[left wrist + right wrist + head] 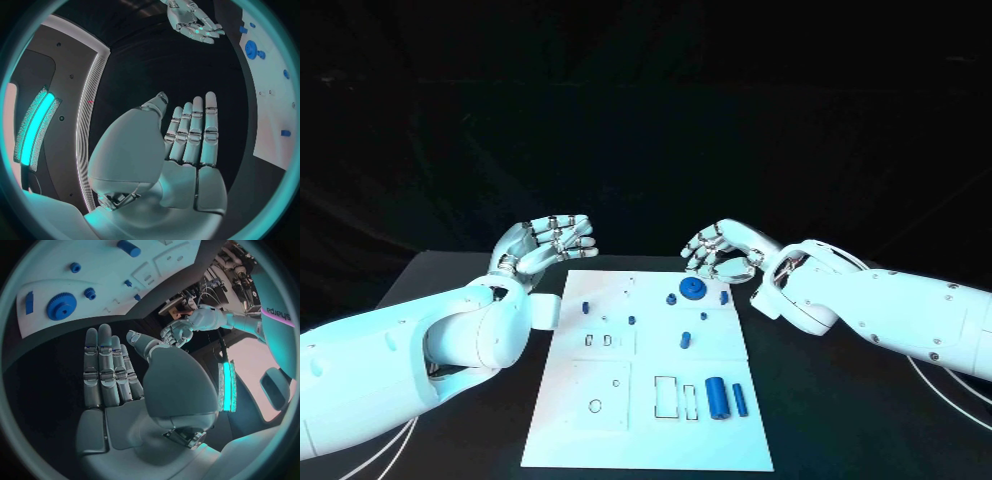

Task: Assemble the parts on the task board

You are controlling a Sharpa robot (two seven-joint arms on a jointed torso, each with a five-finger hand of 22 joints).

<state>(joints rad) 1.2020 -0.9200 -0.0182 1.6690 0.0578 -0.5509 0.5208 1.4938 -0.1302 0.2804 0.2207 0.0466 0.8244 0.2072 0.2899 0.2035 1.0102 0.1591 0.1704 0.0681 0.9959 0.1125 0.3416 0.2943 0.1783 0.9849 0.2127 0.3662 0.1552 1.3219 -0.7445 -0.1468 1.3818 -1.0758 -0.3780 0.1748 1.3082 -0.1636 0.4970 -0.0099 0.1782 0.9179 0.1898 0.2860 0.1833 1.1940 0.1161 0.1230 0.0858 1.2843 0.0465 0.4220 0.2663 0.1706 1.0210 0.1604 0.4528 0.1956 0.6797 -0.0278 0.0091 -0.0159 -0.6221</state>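
Black table (459, 275) surface carries the white board (653, 370) at its middle, long side running away from the robot. Both hands hang above the table at the board's far end, one off each far corner, and neither touches the board or any part. Left hand (548, 243) sits off the board's far left corner; the head view shows its fingers bent forward at the tips, while the left wrist view shows the left hand (181, 145) with fingers extended side by side, thumb apart, palm bare. Status: released, nothing grasped. Right hand (721, 250) sits at the far right corner, just beyond the gear (689, 288); the head view shows fingers arched toward the thumb with a gap between them, and the right wrist view shows the right hand (119, 370) flat, fingers straight and together, thumb set off, palm bare. Status: released, nothing grasped. Parts lie on the board: the gear with a small block (724, 297) just beside it at the far right, a peg (586, 307) toward the left edge, a short pin (685, 340) near the middle, and a thick cylinder (717, 397) beside a thin rod (740, 399) at the near right, next to outlined slots (666, 397).
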